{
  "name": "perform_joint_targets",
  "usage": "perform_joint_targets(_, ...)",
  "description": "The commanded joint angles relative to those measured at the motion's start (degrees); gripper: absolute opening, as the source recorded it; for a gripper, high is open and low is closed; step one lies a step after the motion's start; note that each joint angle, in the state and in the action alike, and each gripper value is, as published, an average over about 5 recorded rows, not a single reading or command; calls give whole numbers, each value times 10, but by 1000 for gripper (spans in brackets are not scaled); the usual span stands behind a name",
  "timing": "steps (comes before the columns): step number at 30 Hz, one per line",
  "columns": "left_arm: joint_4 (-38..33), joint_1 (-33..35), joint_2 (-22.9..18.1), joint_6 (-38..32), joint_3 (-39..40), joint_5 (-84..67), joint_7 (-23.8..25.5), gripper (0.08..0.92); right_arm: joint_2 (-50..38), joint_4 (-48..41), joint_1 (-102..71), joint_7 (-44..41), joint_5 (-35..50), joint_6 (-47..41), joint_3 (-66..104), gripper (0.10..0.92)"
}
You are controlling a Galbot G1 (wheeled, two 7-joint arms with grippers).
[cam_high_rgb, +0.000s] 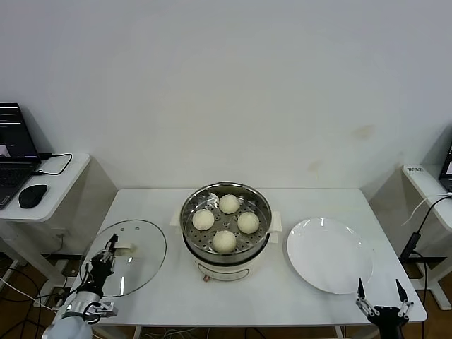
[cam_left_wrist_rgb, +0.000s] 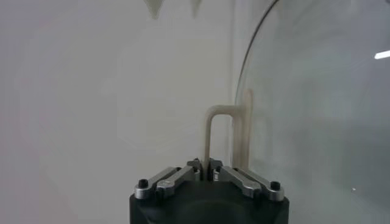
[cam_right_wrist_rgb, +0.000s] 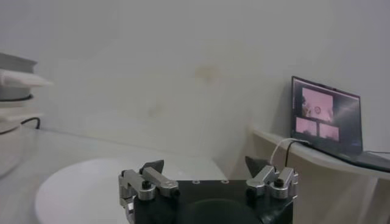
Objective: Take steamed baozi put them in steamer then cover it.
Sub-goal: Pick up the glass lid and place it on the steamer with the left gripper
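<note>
Four baozi (cam_high_rgb: 225,222) in steamer (cam_high_rgb: 191,236); left gripper (cam_left_wrist_rgb: 205,164) clamps cover (cam_high_rgb: 145,254) handle; right gripper (cam_high_rgb: 382,291) agape

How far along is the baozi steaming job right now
Loading looks done: all four baozi sit in the steamer, and the plate is bare. In hand: the left tool is shut on the handle of the cover, beside the steamer. Left: putting the cover on. The right tool is open, idle.
</note>
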Motion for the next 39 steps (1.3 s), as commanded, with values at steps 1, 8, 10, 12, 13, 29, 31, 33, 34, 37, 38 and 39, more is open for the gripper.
perform_joint_targets(1,-217,88,32,124,-40,-84,70,143,-6,2,-1,0,-4,1,-11,823)
perform_joint_targets(8,-331,84,64,233,-19,-154,131,143,-11,2,-2,0,-14,4,-23,823)
perform_joint_targets(10,-353,75,80,252,-2,-170,140,143,-11,0,-1,0,-19,4,-27,823)
perform_joint_targets(12,-363,61,98,263,20,-180,143,143,-11,-2,0,1,-26,5,-31,823)
perform_joint_targets(13,-364,53,108,268,33,-186,143,143,-10,-3,1,2,-30,6,-32,823)
perform_joint_targets(29,-265,-194,94,335,328,-94,155,143,7,-53,16,48,-99,26,-70,823)
perform_joint_targets(31,-265,-209,81,353,345,-62,177,143,7,-53,17,52,-107,28,-69,823)
perform_joint_targets(33,-266,-222,67,372,362,-26,202,143,9,-52,18,54,-112,29,-66,823)
perform_joint_targets(34,-266,-227,59,379,369,-7,215,143,10,-51,19,55,-114,30,-66,823)
perform_joint_targets(37,-260,-239,31,399,384,41,248,143,17,-53,22,57,-118,31,-65,823)
perform_joint_targets(38,-257,-242,21,404,387,54,258,143,20,-54,23,57,-120,32,-66,823)
perform_joint_targets(39,-253,-245,12,411,390,66,268,143,22,-56,23,58,-122,33,-67,823)
